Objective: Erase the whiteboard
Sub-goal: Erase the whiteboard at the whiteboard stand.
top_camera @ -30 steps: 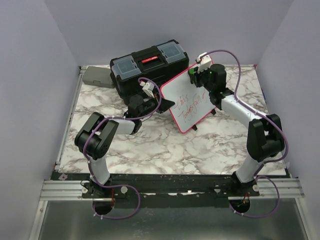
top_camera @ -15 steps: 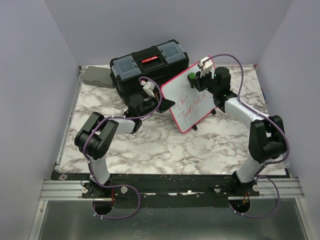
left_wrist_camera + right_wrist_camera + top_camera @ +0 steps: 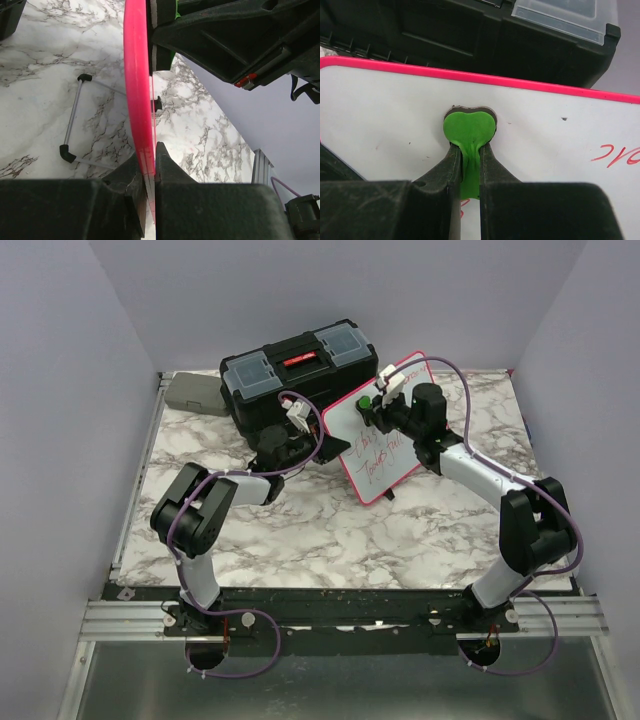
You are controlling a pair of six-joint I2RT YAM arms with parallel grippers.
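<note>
Top view: the whiteboard (image 3: 358, 435), white with a pink frame, stands tilted on the marble table (image 3: 300, 530), slightly right of centre in the upper half of the frame. Its far edge lies just in front of a black toolbox (image 3: 298, 375) with clear lid compartments. A grey case (image 3: 195, 393) sits at the upper left, beside the toolbox. Red handwriting (image 3: 382, 455) covers the lower part of the board; the upper part has a green eraser against it.

Left wrist view: the left gripper (image 3: 150, 160) clamps the pink frame edge-on at the lower centre, jaws narrowed onto it from both sides. A wire stand (image 3: 72, 117) with black end caps rests on the marble at the left of the frame.

Right wrist view: the right gripper (image 3: 469, 150) pinches the tab of a green heart-shaped eraser (image 3: 469, 127), jaws closed tight on it. The eraser's dark underside meets the board surface near the top frame edge, in the centre of the frame. A fragment of red writing shows at the right edge.
</note>
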